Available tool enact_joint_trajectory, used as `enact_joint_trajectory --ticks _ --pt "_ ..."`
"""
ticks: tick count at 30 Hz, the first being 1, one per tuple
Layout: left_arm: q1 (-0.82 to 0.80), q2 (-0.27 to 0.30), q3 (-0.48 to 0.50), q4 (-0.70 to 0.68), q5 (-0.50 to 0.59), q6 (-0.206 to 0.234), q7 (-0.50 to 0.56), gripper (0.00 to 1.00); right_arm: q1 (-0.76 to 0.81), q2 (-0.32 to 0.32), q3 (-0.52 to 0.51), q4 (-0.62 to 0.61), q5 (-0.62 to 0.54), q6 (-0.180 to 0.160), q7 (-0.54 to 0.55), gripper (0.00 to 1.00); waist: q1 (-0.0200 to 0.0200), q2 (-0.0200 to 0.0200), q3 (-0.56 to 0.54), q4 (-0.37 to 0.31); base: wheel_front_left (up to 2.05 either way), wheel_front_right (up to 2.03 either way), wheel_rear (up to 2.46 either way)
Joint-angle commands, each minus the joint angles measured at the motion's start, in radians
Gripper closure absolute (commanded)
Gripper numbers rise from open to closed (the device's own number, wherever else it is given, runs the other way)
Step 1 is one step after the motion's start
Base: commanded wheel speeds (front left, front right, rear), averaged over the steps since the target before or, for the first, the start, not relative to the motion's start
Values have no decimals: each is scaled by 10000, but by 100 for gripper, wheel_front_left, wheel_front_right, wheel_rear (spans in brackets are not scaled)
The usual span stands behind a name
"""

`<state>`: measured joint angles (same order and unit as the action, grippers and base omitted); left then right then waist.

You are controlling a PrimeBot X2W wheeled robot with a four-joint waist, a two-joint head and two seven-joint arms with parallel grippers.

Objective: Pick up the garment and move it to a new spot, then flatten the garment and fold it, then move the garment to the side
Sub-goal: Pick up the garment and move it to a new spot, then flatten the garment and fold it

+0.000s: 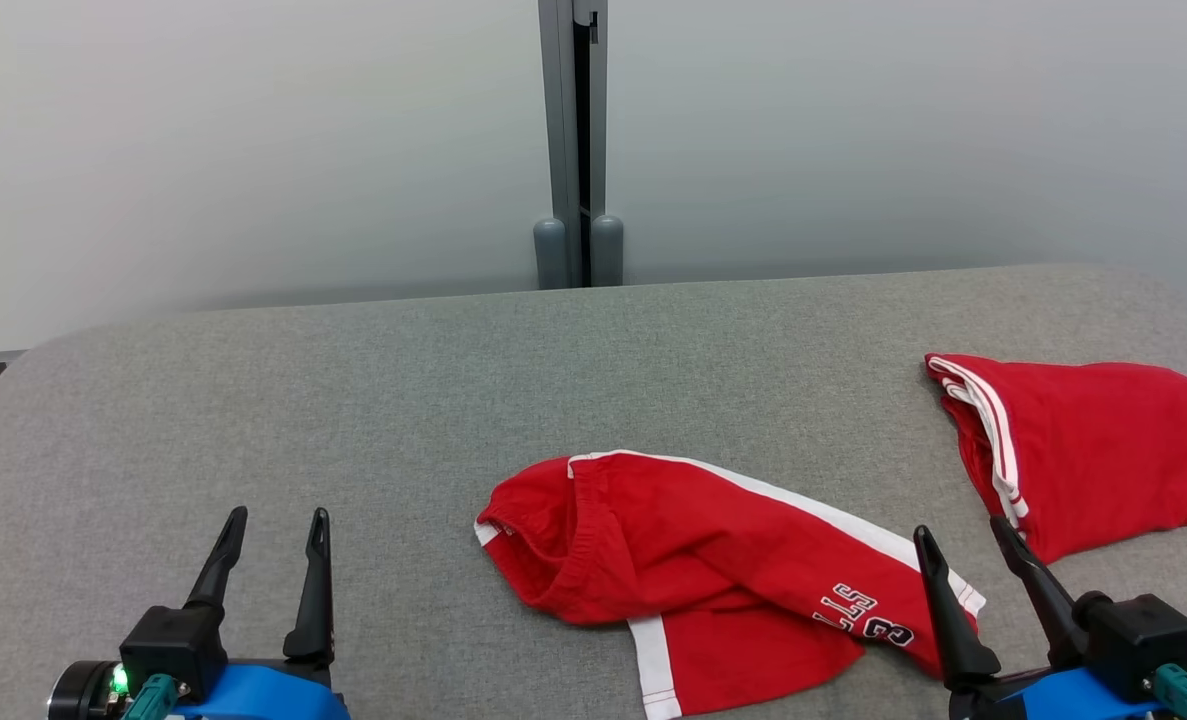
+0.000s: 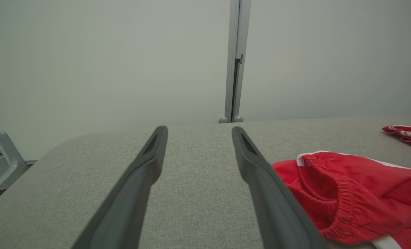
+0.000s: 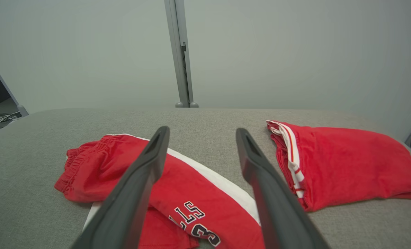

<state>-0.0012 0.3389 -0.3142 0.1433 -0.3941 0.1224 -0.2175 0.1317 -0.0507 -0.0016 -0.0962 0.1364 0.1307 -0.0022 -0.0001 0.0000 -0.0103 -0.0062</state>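
The garment (image 1: 693,550) is a pair of red shorts with white side stripes and dark lettering, lying crumpled on the grey padded table (image 1: 353,380) near its front middle. My left gripper (image 1: 278,518) is open at the lower left, well to the left of the shorts, with nothing between its fingers. My right gripper (image 1: 959,528) is open at the lower right, hovering over the lettered leg end. In the left wrist view the left gripper (image 2: 199,129) points over bare table, with the waistband of the garment (image 2: 347,186) to its right. The right gripper (image 3: 202,130) stands above the garment (image 3: 101,169).
A second red garment (image 1: 1103,450), folded and with white stripes, lies at the table's right edge (image 3: 347,162) (image 2: 408,133). A grey post (image 1: 575,150) rises behind the table between pale wall panels. The left half of the table is bare fabric.
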Motion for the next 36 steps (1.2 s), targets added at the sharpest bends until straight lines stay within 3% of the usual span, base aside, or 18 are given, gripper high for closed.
enact_joint_trajectory --ticks 1,17,26,36 --pt "123 93 -11 -77 -2 39 42 0 124 -3 8 -39 62 0 -58 0 1 0 7 -7 0 0 0" --pt "22 143 -146 -305 -2 170 167 0 11 -2 -31 -73 21 0 -65 0 1 0 88 34 0 0 0" --pt "-1836 -537 -1240 -324 212 -539 1121 0 -459 -4 61 -279 -59 0 -44 0 1 0 1065 -39 0 0 0" --pt "-3902 -1661 -2159 2051 -213 -1355 2836 0 -972 -4 173 -56 80 0 -315 0 1 0 2034 -718 0 0 0"
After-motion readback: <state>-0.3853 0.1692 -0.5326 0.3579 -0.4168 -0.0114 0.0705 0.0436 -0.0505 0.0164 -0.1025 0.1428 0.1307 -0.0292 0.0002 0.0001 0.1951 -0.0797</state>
